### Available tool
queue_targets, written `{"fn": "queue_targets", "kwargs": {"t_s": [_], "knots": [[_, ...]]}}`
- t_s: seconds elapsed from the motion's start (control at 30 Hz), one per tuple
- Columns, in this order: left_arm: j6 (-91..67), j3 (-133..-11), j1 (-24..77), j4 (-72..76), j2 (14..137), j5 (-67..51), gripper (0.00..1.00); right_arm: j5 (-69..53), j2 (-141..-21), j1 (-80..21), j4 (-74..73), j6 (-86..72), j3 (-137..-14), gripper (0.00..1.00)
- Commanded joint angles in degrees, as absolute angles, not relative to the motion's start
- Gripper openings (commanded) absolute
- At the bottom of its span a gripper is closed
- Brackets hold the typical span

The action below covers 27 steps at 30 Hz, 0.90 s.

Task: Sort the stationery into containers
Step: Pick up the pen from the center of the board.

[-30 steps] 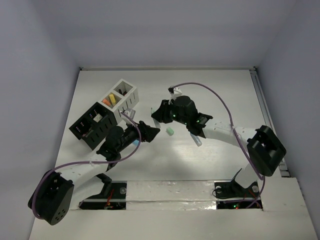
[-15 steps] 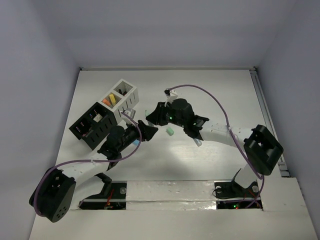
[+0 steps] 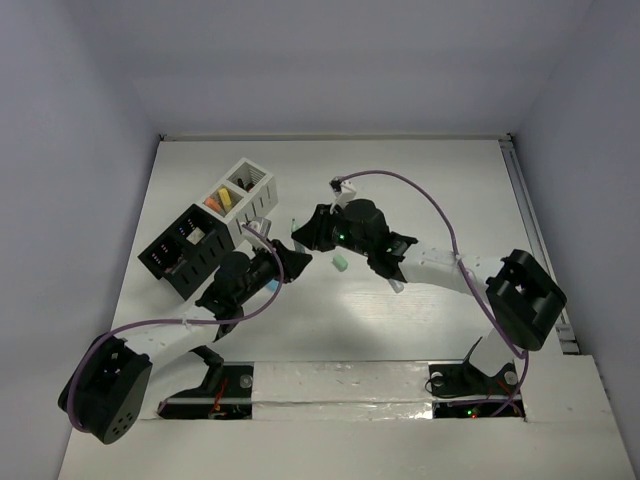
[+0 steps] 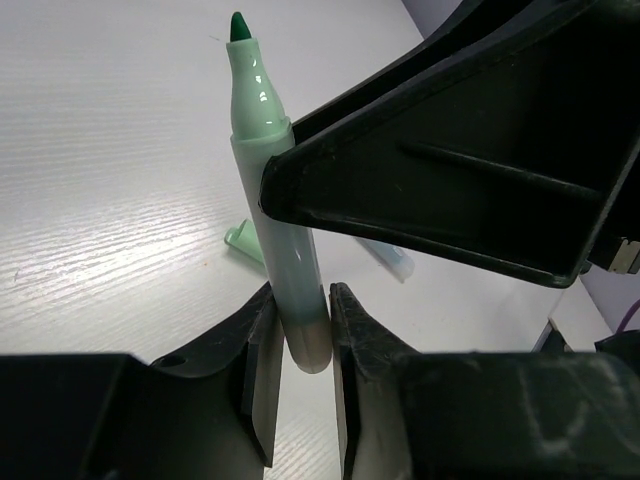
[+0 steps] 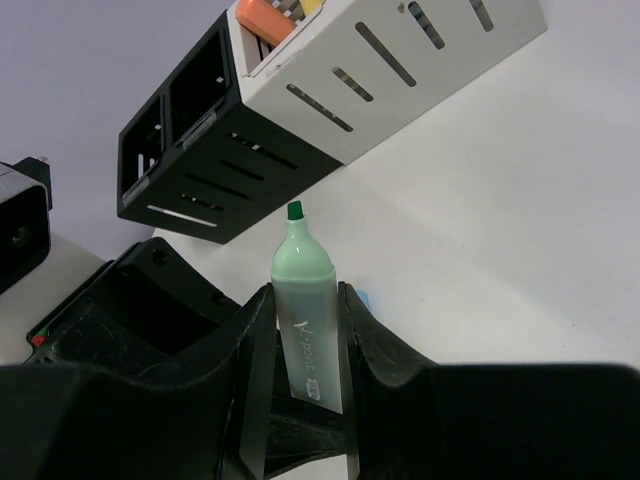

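From above, a white tabletop (image 3: 420,190) is seen. A white box (image 3: 262,205) and a black box (image 3: 200,262) are set side by side, touching, on the left part of it. A yellow piece (image 3: 224,197) and an orange piece (image 3: 212,203) are kept in the white box. The left hand (image 3: 292,260) and the right hand (image 3: 303,232) are seen tip to tip, just beside the boxes. A small light green piece (image 3: 340,264) is laid on the tabletop near the right hand. In the left wrist view, a green marker (image 4: 285,260) is pinched at its bottom end by the left hand's fingers (image 4: 258,370). It is stood almost upright, with its dark green tip up. Higher up, it is gripped by the right hand too, which is seen as a big black shape. The small light green piece and a pale blue piece (image 4: 390,260) are seen lying on the tabletop behind. In the right wrist view, the green marker is squeezed between the right hand's fingers (image 5: 250,340), and its tip is pointed toward the boxes. The marker is not in any box. The left hand is seen below it.
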<state>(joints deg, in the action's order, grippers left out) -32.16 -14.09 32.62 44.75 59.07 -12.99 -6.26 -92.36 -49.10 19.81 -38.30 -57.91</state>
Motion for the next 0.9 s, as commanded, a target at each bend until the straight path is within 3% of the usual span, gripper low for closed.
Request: {"fn": "queue_targets", "kwargs": {"t_s": [0.0,0.03,0.3,0.4,0.43,0.53,0.77,0.8,0.87], "knots": [[-30.85,-14.59,32.52,48.16,58.8,-11.25,0.09,-7.82,-92.29,-50.54,22.67,-39.29,-57.04,0.04],[-30.68,-14.59,32.52,48.08,58.8,-11.16,0.0,-7.82,-92.11,-50.54,22.85,-39.64,-56.61,0.04],[-29.8,-14.24,32.52,46.67,57.57,-10.2,0.0,-6.95,-90.35,-50.54,21.71,-39.29,-54.59,0.08],[-29.44,-13.8,32.52,45.79,56.26,-10.02,0.0,-5.89,-88.95,-50.54,19.78,-38.06,-54.75,0.34],[-29.27,-13.62,32.52,45.53,55.82,-10.02,0.0,-4.41,-88.34,-50.54,17.77,-37.53,-54.84,0.48],[-28.74,-13.8,32.52,44.3,53.88,-10.81,0.0,-3.78,-85.44,-50.54,15.04,-35.34,-54.93,0.62],[-25.58,-14.33,32.52,36.84,49.49,-10.81,0.0,-3.43,-77.88,-49.22,9.76,-31.38,-51.43,0.59],[-25.4,-14.07,32.52,36.22,48.35,-10.29,0.0,-2.82,-77.18,-48.7,9.15,-31.2,-50.63,0.55],[-25.31,-12.92,32.52,35.86,47.29,-9.85,0.0,-2.46,-76.46,-48.69,7.04,-30.76,-48.88,0.33]]}}
